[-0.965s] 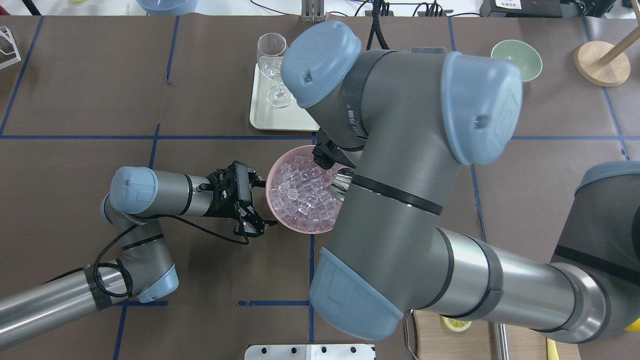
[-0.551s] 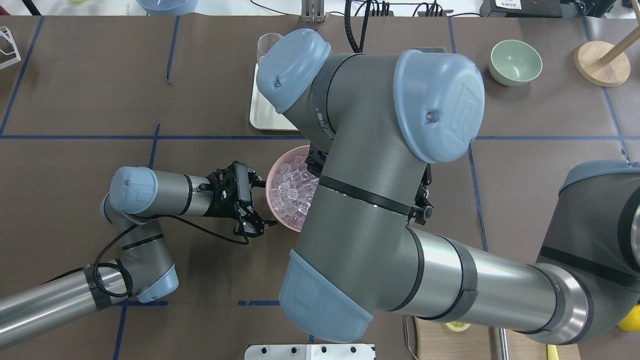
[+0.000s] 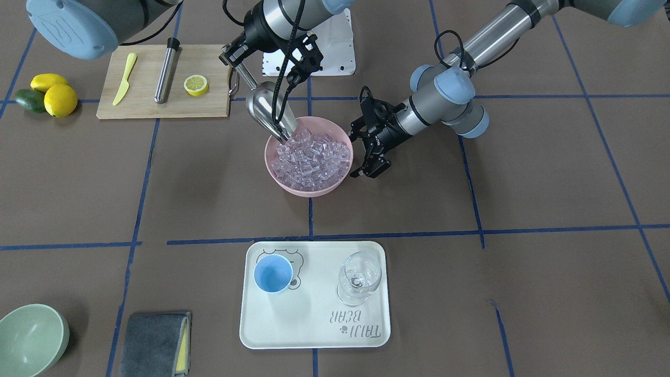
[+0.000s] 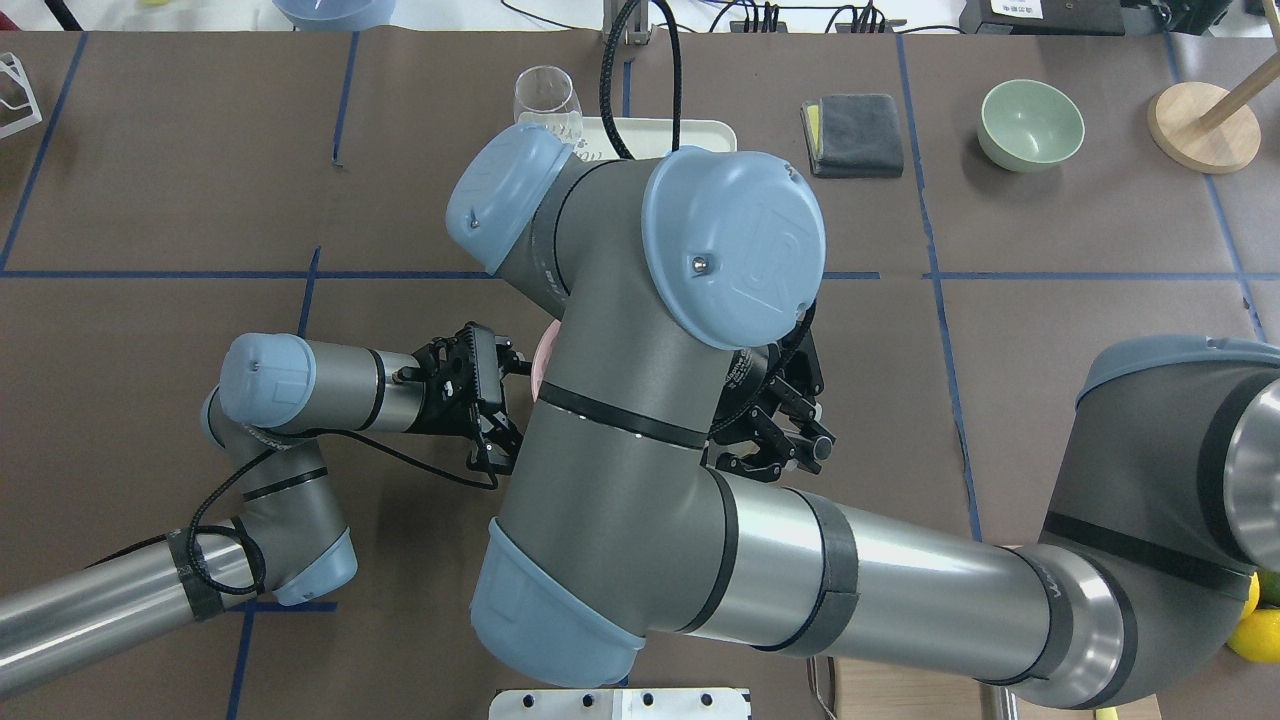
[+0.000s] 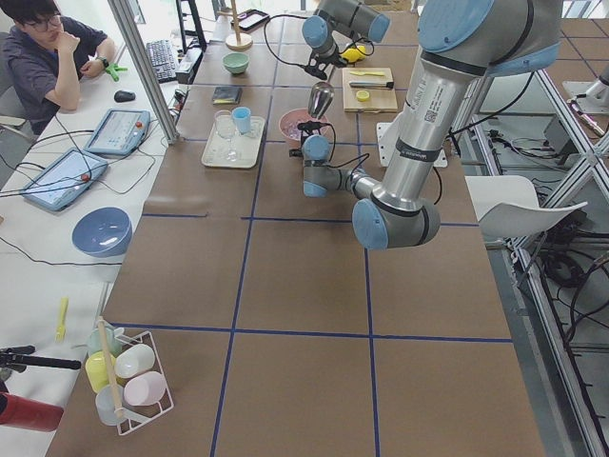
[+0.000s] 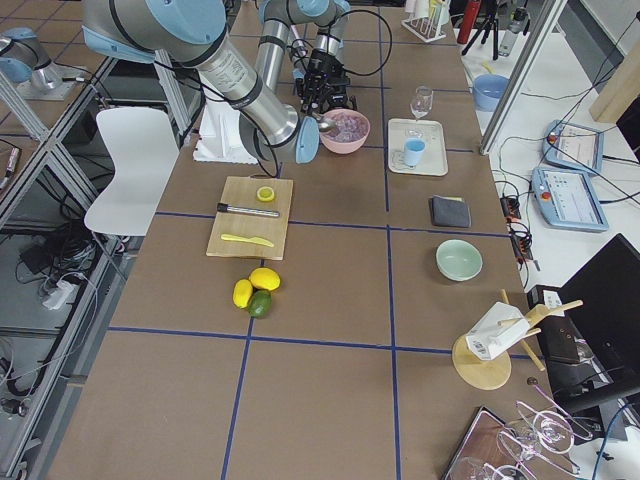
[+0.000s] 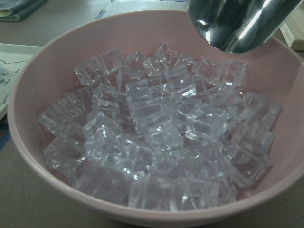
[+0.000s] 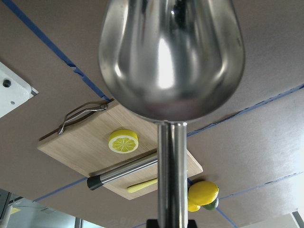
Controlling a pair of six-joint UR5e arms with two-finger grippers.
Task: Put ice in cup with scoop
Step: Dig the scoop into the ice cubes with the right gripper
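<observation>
The ice (image 3: pixel 311 157) fills a pink bowl (image 3: pixel 309 191) at mid-table. My right gripper (image 3: pixel 234 54) is shut on the rod handle of the steel scoop (image 3: pixel 267 110), which slants down with its front lip just above the ice at the bowl's robot-side edge. The right wrist view shows the scoop (image 8: pixel 171 57) from behind. My left gripper (image 3: pixel 357 156) stands open just outside the bowl's rim, and its wrist view looks onto the ice (image 7: pixel 156 137). The light-blue cup (image 3: pixel 272 275) stands upright on a white tray (image 3: pixel 314 340). From overhead my right arm covers the bowl.
A clear stemmed glass (image 3: pixel 358 277) shares the tray. A cutting board (image 3: pixel 157 107) holds a yellow knife, a steel cylinder and a lemon half. Lemons and an avocado (image 3: pixel 44 94) lie beside it. A green bowl (image 3: pixel 29 335) and grey cloth (image 3: pixel 154 343) sit near the operators' edge.
In the overhead view my right arm has swung leftward over the pink bowl, hiding the bowl and the scoop. The left arm has not moved.
</observation>
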